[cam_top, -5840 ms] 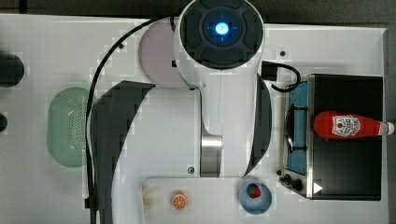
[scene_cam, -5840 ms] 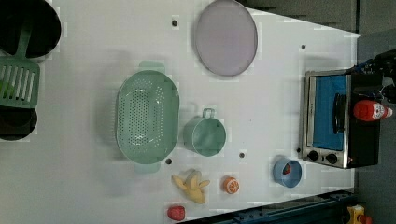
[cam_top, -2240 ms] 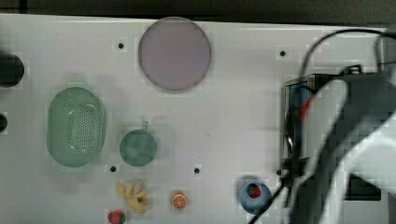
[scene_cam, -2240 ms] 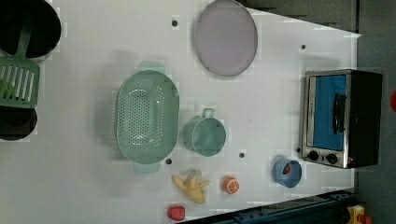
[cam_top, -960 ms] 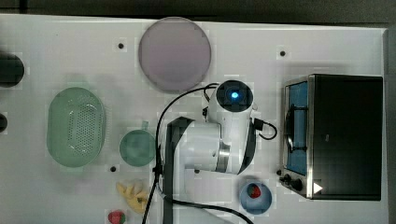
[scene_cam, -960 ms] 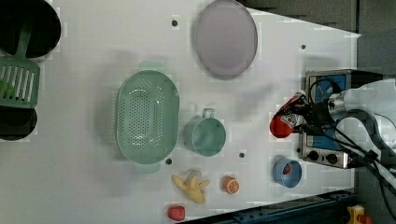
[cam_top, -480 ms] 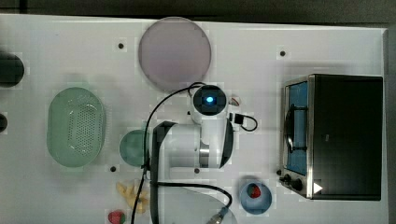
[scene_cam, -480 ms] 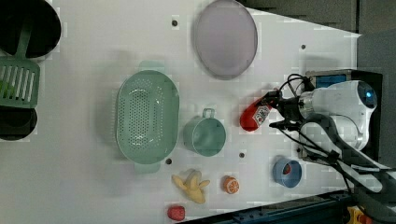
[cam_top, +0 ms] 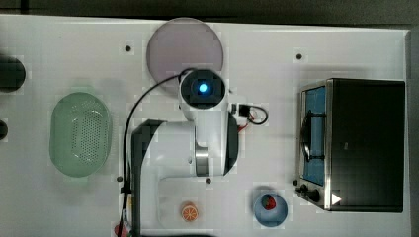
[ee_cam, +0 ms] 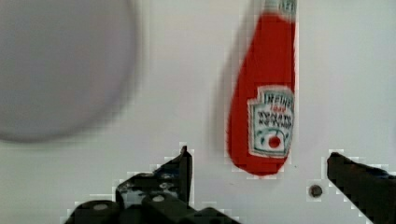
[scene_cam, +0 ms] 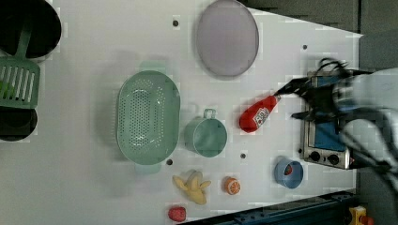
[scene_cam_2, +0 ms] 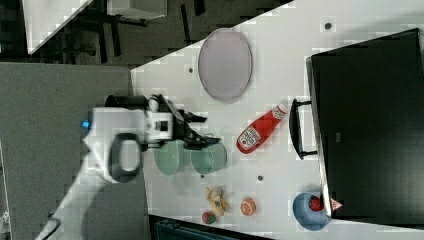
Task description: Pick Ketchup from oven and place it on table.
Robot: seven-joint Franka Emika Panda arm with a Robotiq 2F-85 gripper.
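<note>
- Right view: beyond the white work surface the floor (scene_cam_2: 165, 30) is dark, greyish, with what look like dark chair or stand legs (scene_cam_2: 107, 30) on it, hard to say which.
- A flat grey panel (scene_cam_2: 60, 150) fills the right view's left.
- A pale slab (scene_cam_2: 50, 15) cuts into its top left corner.
- Left view: a dark grey strip (scene_cam: 328, 14) along the top right.
- Lighting is even, soft shadows.

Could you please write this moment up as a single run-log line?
Ketchup: lying on its side on the table, released | gripper: open, above the bottle | oven: door shut | place step: looks done
</note>
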